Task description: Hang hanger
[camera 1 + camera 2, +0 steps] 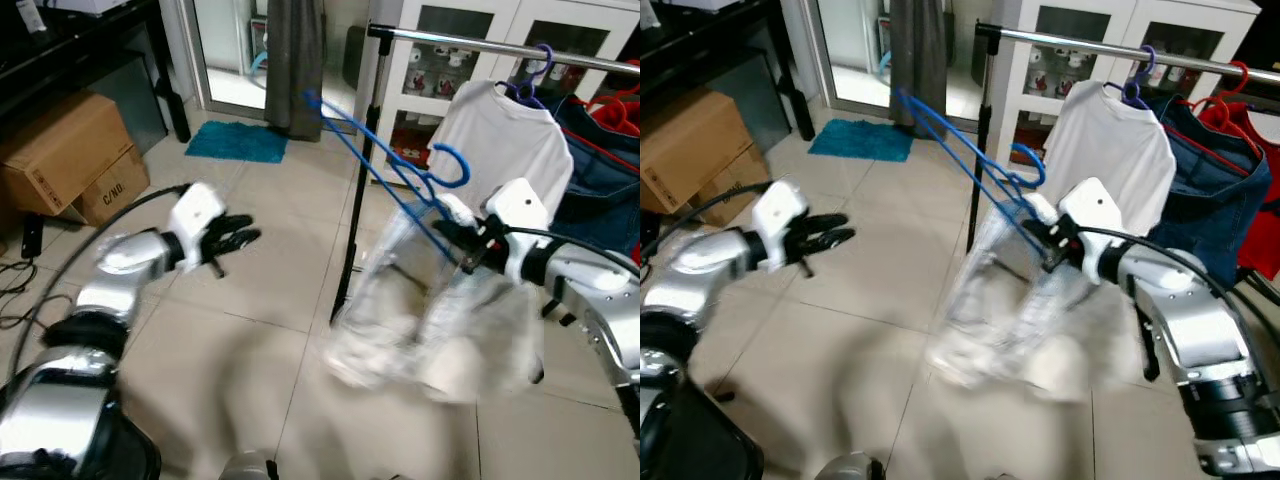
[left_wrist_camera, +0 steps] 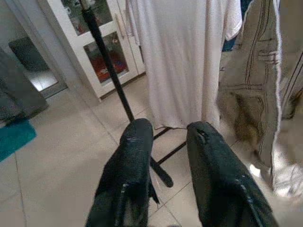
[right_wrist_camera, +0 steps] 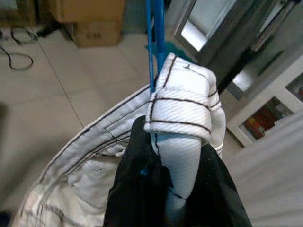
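A blue hanger (image 1: 400, 175) carrying a pale, dark-stitched garment (image 1: 430, 320) hangs in mid-air, tilted, its hook (image 1: 452, 165) curling up below the metal clothes rail (image 1: 500, 46). The right gripper (image 1: 462, 243) is clamped on the hanger together with a fold of the cloth, holding it just left of a white T-shirt (image 1: 505, 140) already on the rail. The hook seems to need lifting over the bar. The left gripper (image 1: 232, 238) reaches forward over the tiled floor (image 1: 250, 300), holding nothing, fingers (image 2: 132, 156) slightly parted. A cardboard box (image 1: 65, 150) sits far left.
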Robot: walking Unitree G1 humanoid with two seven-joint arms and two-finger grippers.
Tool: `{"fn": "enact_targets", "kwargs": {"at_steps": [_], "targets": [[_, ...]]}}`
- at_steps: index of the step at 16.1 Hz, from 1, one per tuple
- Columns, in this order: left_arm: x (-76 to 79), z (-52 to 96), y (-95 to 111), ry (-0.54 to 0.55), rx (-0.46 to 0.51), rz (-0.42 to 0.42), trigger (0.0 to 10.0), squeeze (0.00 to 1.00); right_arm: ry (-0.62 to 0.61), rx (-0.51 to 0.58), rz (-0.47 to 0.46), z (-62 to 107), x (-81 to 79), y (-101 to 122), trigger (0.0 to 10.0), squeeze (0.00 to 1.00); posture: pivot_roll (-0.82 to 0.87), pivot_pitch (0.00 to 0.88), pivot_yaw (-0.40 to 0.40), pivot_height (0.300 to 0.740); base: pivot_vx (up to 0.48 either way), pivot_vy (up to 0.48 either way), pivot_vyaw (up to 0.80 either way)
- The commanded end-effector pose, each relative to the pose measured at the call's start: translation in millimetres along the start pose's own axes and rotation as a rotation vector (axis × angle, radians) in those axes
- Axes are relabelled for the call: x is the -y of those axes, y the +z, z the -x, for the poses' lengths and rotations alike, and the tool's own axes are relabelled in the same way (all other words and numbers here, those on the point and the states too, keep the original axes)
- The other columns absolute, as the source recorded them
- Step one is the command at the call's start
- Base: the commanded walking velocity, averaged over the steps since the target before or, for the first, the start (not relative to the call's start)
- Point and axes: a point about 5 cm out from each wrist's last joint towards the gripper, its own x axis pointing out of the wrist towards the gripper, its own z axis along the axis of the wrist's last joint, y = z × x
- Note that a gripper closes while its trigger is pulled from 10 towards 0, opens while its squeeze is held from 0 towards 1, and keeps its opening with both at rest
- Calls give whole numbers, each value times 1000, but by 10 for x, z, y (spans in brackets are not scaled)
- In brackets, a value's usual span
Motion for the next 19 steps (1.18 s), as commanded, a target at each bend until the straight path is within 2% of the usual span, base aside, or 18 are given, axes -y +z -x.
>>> {"fn": "enact_targets", "kwargs": {"at_steps": [1, 2, 3, 4, 5, 7, 10, 11, 12, 13, 16, 19], "targets": [[14, 14, 219, -69, 77, -45, 10000, 1000, -32, 2, 82, 12, 84, 135, 0, 0, 6, 0, -49, 740, 0, 0, 0], [44, 27, 392, -119, 138, -60, 10000, 1000, -33, -31, 123, 5, 95, 124, 0, 0, 8, 0, -53, 740, 0, 0, 0], [108, 36, 768, -190, 262, -96, 10000, 1000, -27, -70, 183, -16, 96, 127, 0, 0, 12, 0, -59, 740, 0, 0, 0], [123, 34, 867, -204, 294, -103, 10000, 1000, -25, -76, 195, -24, 94, 132, 0, 0, 14, 0, -62, 740, 0, 0, 0], [59, -5, 1132, -170, 349, -190, 10000, 1000, -11, -75, 231, -62, 68, 180, 0, 0, 18, 0, -65, 740, 0, 0, 0], [-13, -25, 1436, -182, 392, -289, 10000, 1000, 39, -69, 286, -81, 2, 248, 0, 0, 17, 0, -62, 740, 0, 0, 0], [-38, 29, 1571, -251, 334, -352, 10000, 1000, 96, -105, 367, -43, -46, 230, 0, 0, 12, 0, -51, 740, 0, 0, 0], [-85, 25, 1538, -276, 284, -356, 10000, 102, 112, -105, 388, -32, -64, 256, 0, 0, 10, 0, -45, 740, 0, 0, 0], [-104, 15, 1498, -292, 255, -347, 10000, 102, 114, -102, 392, -28, -68, 276, 0, 0, 10, 0, -44, 740, 0, 0, 0], [-126, -19, 1361, -342, 181, -326, 10000, 0, 121, -95, 401, -16, -81, 321, 0, 0, 6, 0, -36, 740, 0, 0, 0], [-54, -89, 1236, -440, 137, -289, 10000, 0, 161, -99, 431, 21, -127, 348, 0, 0, 3, 0, -30, 740, 0, 0, 0], [22, -286, 1236, -446, 145, -324, 10000, 0, 223, -118, 484, 39, -225, 366, 0, 0, -2, 0, -26, 740, 0, 0, 0]]}}
